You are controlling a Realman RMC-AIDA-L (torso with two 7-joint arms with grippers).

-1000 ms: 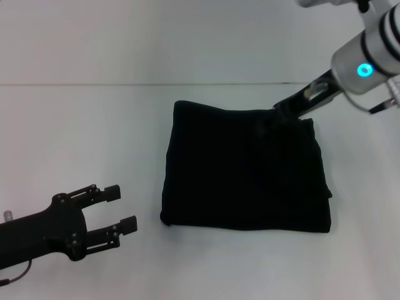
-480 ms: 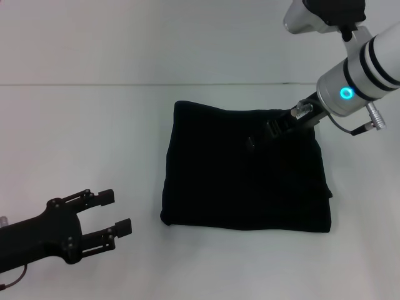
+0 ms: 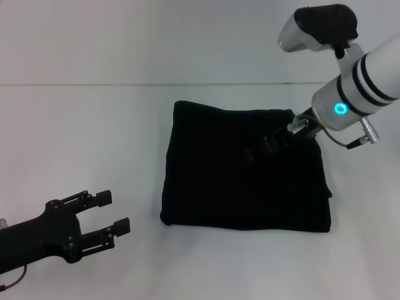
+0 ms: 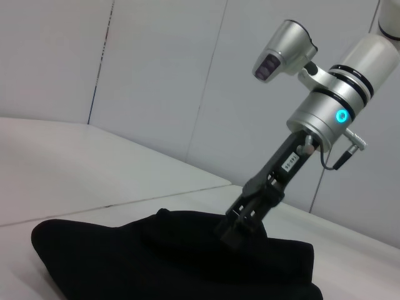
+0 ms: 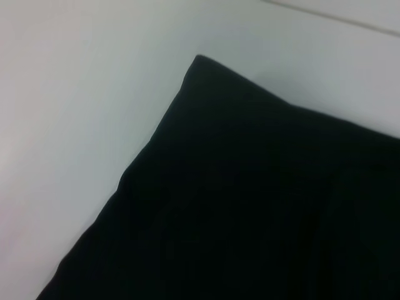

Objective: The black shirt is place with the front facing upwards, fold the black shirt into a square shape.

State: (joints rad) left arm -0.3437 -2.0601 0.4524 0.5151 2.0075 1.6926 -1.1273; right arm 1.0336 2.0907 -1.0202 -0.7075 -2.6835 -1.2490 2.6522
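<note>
The black shirt (image 3: 244, 167) lies folded into a rough square in the middle of the white table; it also shows in the left wrist view (image 4: 156, 262) and fills most of the right wrist view (image 5: 262, 206). No lettering or label shows on the shirt. My right gripper (image 3: 253, 152) reaches down from the back right and hovers low over the shirt's rear middle, its tip (image 4: 234, 234) right at the fabric. My left gripper (image 3: 112, 212) rests open near the front left of the table, well clear of the shirt, with nothing in it.
The white table (image 3: 94, 137) runs back to a white wall behind. The right arm's silver wrist with a lit blue ring (image 3: 340, 107) hangs above the shirt's back right corner.
The right gripper has come down lower over the shirt's rear middle. The left gripper has drawn back slightly toward the front left.
</note>
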